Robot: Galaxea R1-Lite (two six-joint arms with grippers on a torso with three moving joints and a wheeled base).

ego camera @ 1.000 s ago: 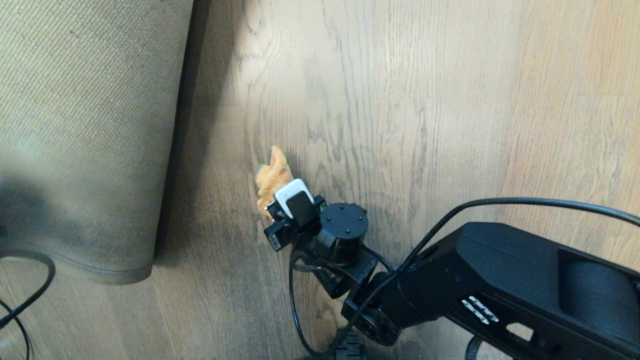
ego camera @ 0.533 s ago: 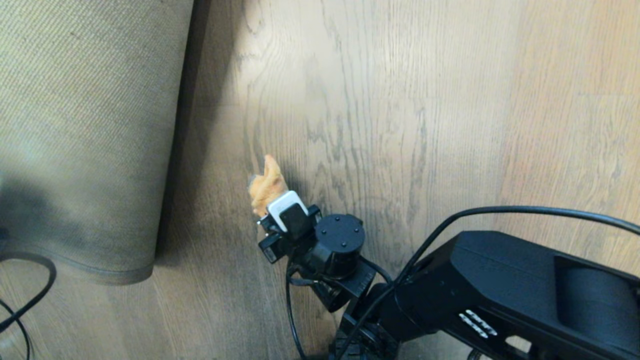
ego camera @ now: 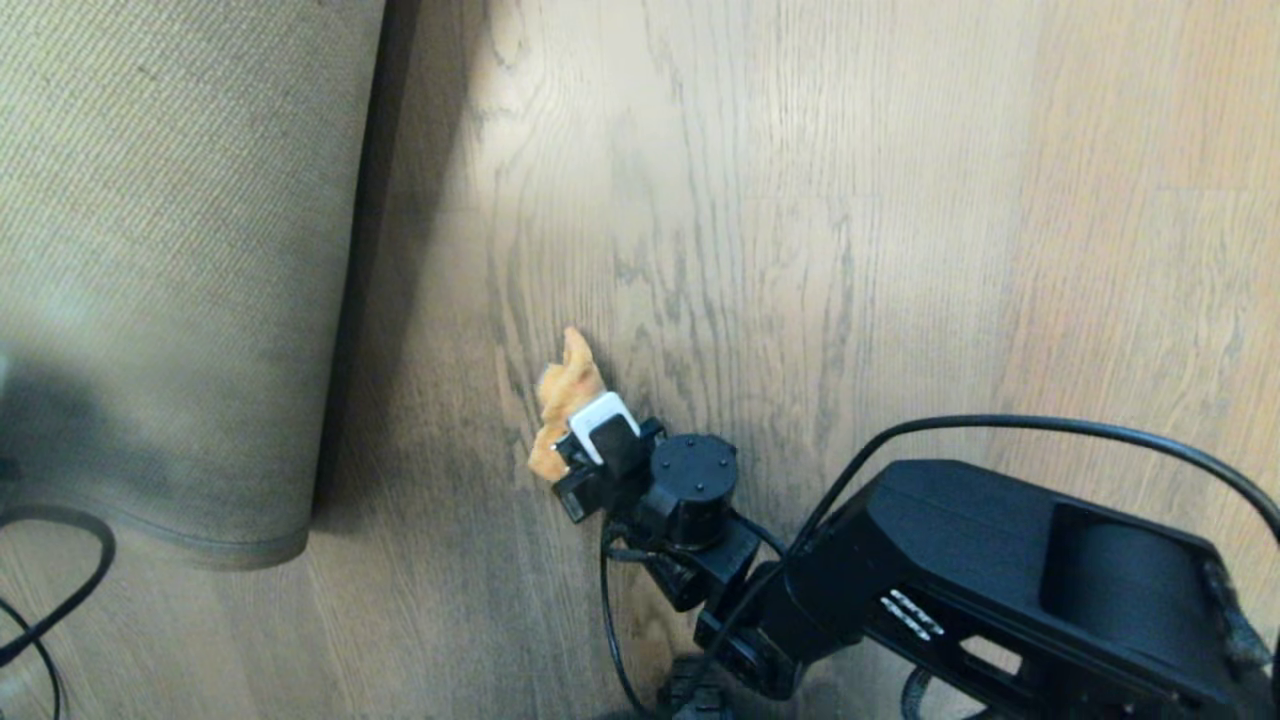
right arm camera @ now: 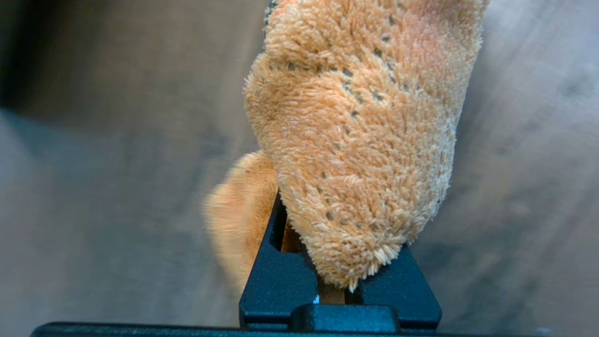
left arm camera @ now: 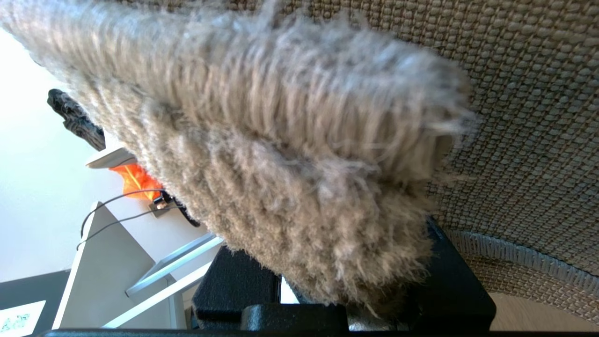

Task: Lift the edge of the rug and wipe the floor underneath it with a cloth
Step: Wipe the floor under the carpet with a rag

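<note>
Rug edge: the rug edge [left arm camera: 299,187] is pinched between the jaws of the left gripper [left arm camera: 327,299] and held raised, so that the coarse woven backing [ego camera: 170,250] is turned upward and is seen along the left of the head view.
Left gripper: it is clamped on the pile side of the lifted border; it cannot be seen in the head view.
Cloth: the cloth [ego camera: 565,395] is bunched and pressed onto the floor [ego camera: 850,250], just beside the shadowed strip under the raised rug.
Right gripper: the right gripper [ego camera: 585,450] is pinched tight on the cloth, as is shown close up in the right wrist view [right arm camera: 355,140].
Floor: the planks beside the rug lie bare; a dark shadow is cast along the lifted border.
Cables: black cables [ego camera: 60,580] are seen near the rug corner.
Done: the lifting is judged complete, and wiping is judged to be under way.
Left: the shadowed strip nearest the rug is still to be covered, and the rug is then to be lowered.
</note>
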